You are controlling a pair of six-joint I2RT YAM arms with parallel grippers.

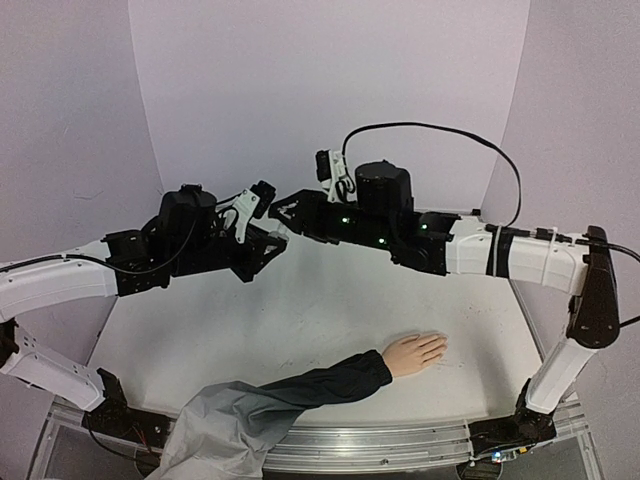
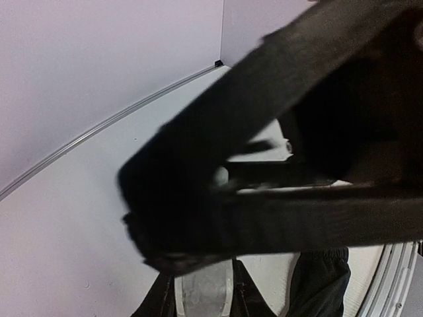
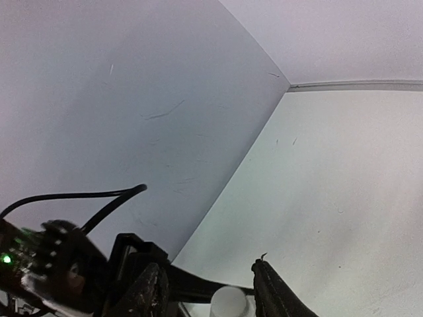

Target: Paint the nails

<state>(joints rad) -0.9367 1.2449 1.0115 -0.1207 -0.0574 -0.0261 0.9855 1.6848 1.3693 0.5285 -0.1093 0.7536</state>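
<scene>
Mannequin hand (image 1: pixel 415 352) front right, open table (image 1: pixel 300 320) beyond

On the near right part of the tabletop (image 1: pixel 300 310) we find the mannequin hand (image 1: pixel 415 352) lying flat, its nails (image 1: pixel 440 345) toward the right edge and its sleeve (image 1: pixel 300 385) trailing left and over the near edge between the two arm bases. Above the middle of the tabletop, well behind the hand, the left gripper (image 1: pixel 268 238) and right gripper (image 1: pixel 287 208) meet tip to tip. A small whitish item (image 2: pixel 201 294) sits between the left fingers (image 2: pixel 248 300), and the right fingers (image 3: pixel 271 294) flank its end.
</scene>
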